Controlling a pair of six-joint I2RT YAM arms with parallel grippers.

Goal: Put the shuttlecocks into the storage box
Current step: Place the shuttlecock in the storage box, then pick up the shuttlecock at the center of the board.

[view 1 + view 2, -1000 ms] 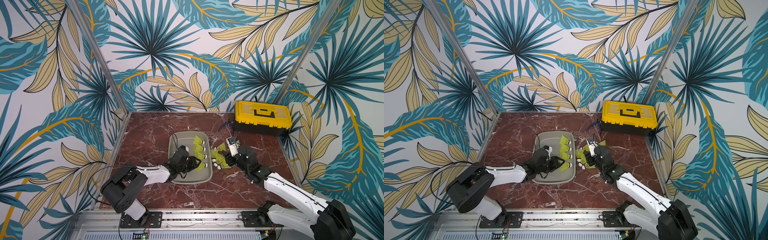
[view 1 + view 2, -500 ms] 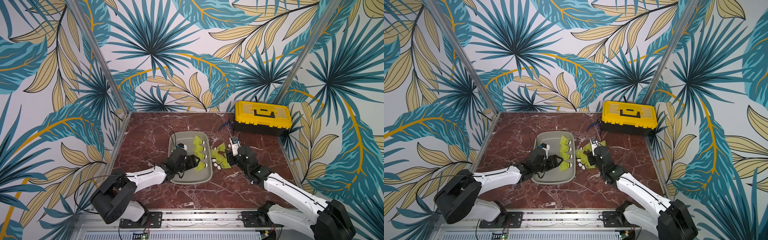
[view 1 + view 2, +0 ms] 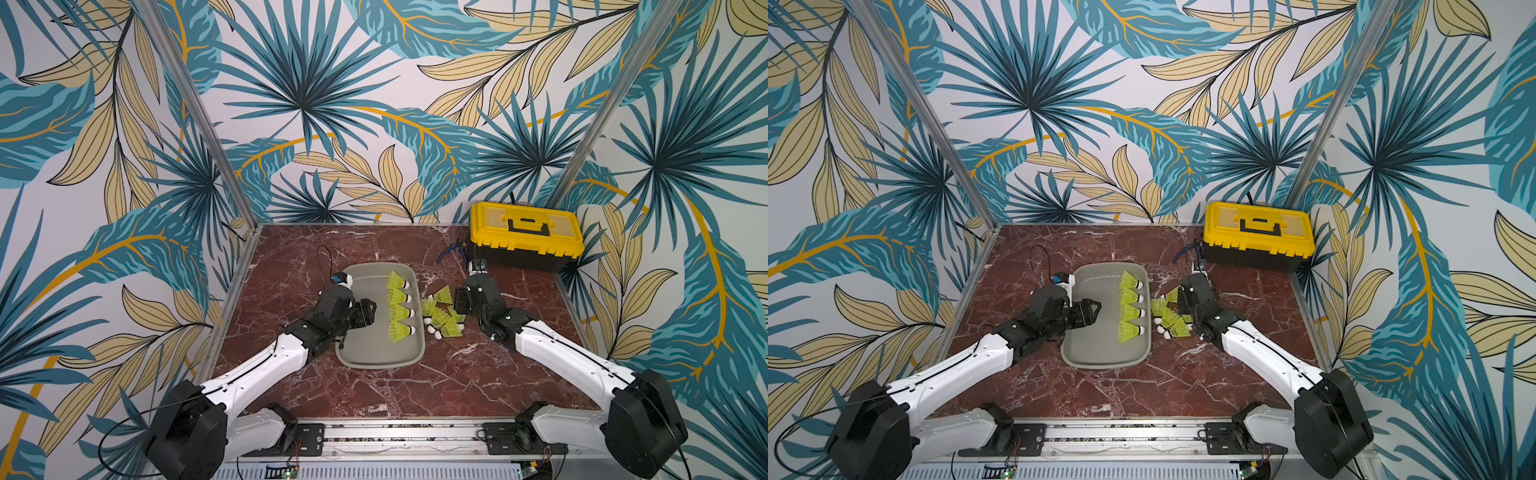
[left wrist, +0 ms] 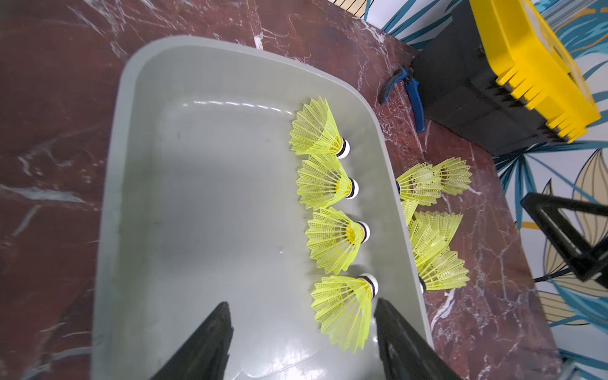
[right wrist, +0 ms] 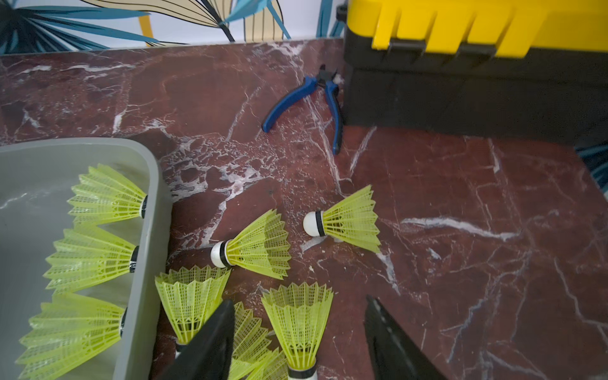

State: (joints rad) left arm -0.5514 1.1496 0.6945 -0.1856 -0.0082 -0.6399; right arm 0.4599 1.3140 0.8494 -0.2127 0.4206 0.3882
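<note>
**Item:** neon yellow-green plastic shuttlecocks, cone-skirted with white tips.

**In the box:** Four are laid in a row along one wall of the shallow grey-beige plastic storage box, just ahead of the left end effector. This placement is judged to leave floor free for more. The jaws are held apart, with nothing gripped.

**On the counter:** The rest are heaped on the red marble counter, just outside the box rim. They lie beneath and ahead of the right end effector. Its jaws are spread well above the skirts, judged not yet ready for closing.

Behind the left gripper and right gripper, black wrist blocks are followed by white shells traced with thin black cables, then bulky black base joints. Black tapered fingers are fitted.
</note>
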